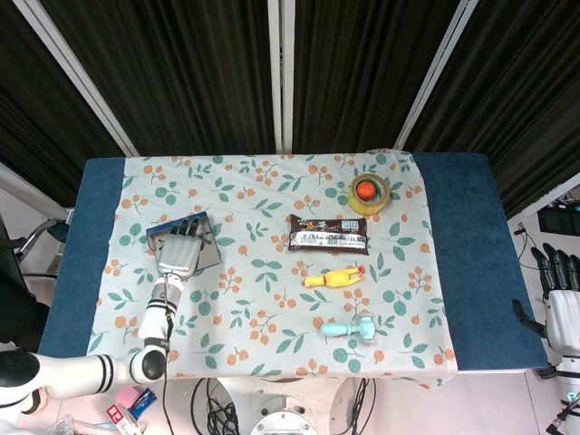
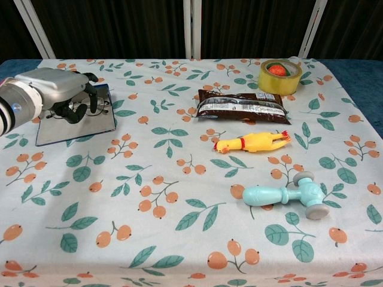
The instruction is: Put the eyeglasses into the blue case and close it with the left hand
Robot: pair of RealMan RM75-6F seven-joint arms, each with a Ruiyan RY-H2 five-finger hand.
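Observation:
The blue case [image 2: 72, 130] lies open at the table's left, its grey inside facing up and its blue lid edge [image 1: 170, 227] raised at the back. The eyeglasses [image 2: 97, 107] lie inside it, partly covered. My left hand [image 2: 60, 89] hovers over the case with fingers [image 2: 78, 113] bent downward and apart above the glasses; I see nothing gripped. In the head view this left hand [image 1: 178, 246] covers most of the case [image 1: 210, 256]. My right hand [image 1: 562, 304] hangs off the table's right side, fingers straight and apart, holding nothing.
A brown snack packet [image 2: 242, 106] lies mid-table, a yellow rubber chicken [image 2: 251, 142] in front of it, and a teal toy hammer [image 2: 287, 194] nearer still. A yellow tape roll [image 2: 279, 75] with an orange ball inside stands at the back right.

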